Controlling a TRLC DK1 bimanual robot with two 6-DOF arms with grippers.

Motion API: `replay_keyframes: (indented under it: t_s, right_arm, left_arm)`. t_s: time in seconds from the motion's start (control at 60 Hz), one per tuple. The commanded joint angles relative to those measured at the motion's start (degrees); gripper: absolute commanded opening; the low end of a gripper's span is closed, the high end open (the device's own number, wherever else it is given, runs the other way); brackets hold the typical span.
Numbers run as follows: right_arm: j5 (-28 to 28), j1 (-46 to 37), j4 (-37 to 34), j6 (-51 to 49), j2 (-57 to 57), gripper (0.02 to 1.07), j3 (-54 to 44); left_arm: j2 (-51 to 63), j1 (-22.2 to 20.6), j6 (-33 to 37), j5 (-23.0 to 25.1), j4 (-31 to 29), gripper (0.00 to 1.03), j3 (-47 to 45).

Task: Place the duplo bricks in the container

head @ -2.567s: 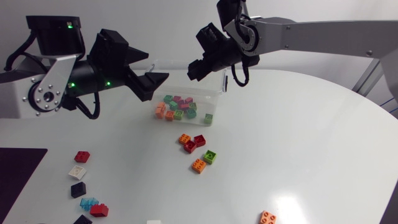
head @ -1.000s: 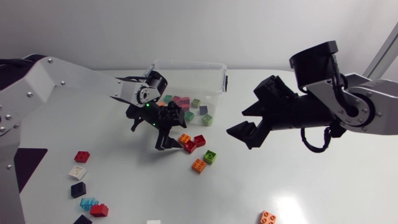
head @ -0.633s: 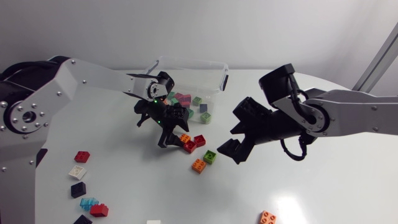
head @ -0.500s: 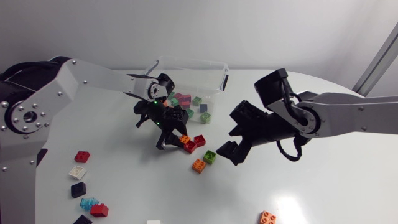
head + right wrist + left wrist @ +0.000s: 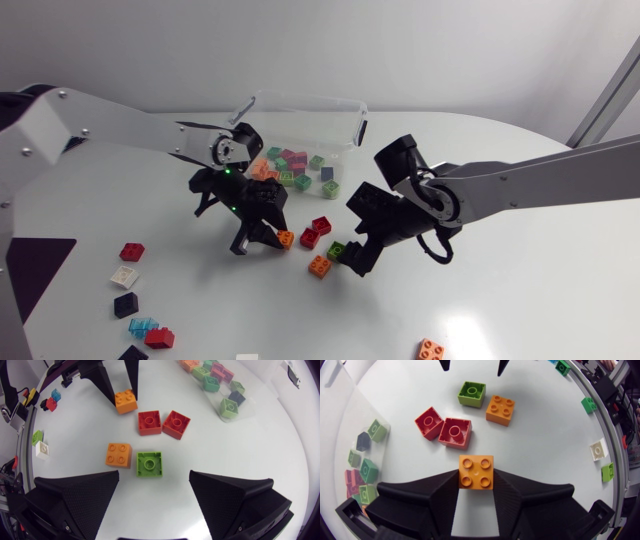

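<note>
Left gripper (image 5: 262, 240): closed down to the width of the held orange brick (image 5: 476, 472), one finger against each of two opposite sides. This brick sits low over the table (image 5: 520, 230), just near-left of the two red bricks (image 5: 149, 422), which lie side by side and touching.

Right gripper (image 5: 355, 257): fingers spread wide, holding nothing. The green brick (image 5: 149, 464) lies just ahead of the gap between them, touched by neither finger. The loose orange brick (image 5: 119, 454) lies just beside the green brick, on its left.

The two grippers face each other across this cluster, with the red, green and loose orange bricks between them.

Container (image 5: 357, 128): clear, at far centre, just beyond the left gripper; many mixed bricks lie in its near part.

Table: white, with a curved right edge well apart from the cluster. A stray orange brick (image 5: 431, 350) lies at the near edge, right of centre. A group of red, white, black and blue bricks (image 5: 131, 251) lies near left, beside a dark mat (image 5: 30, 270) at the left edge.
</note>
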Motion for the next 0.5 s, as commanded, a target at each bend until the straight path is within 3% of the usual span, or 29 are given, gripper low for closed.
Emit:
replay_keyframes:
  t_s: [0.0, 0.3, 0.483]
  right_arm:
    - [1.05, 0.91, 0.39, -1.19, 2.04, 1.03, 1.69]
    - [3.77, 1.79, 1.0, -1.8, 6.26, 1.01, 3.53]
    - [4.56, 2.85, 1.18, -1.89, 8.2, 0.92, 4.5]
  left_arm:
    - [-5.5, 1.92, 1.28, 1.54, -0.29, 0.03, -2.73]
    - [-17.81, 5.44, -2.76, 6.64, -0.2, 0.03, -5.71]
    - [-21.15, 5.79, -8.38, 8.04, 2.79, 0.03, -4.66]
